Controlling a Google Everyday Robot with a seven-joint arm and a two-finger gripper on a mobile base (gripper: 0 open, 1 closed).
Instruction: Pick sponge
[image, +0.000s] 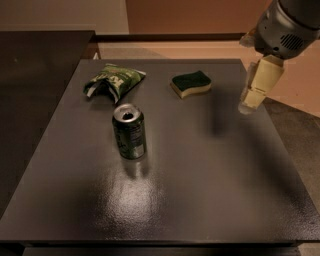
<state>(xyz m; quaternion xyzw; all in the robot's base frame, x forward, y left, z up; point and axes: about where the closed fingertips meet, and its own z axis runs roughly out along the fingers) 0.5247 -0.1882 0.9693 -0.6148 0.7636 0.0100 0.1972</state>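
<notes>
The sponge lies flat on the dark table at the back, right of centre. It has a dark green top over a pale yellow base and wavy edges. My gripper hangs from the grey arm at the upper right, above the table's right edge. It is to the right of the sponge and a little nearer the front, apart from it and holding nothing.
A green drink can stands upright left of centre. A crumpled green-and-white snack bag lies at the back left. A dark counter runs along the left. Bare floor lies beyond the right edge.
</notes>
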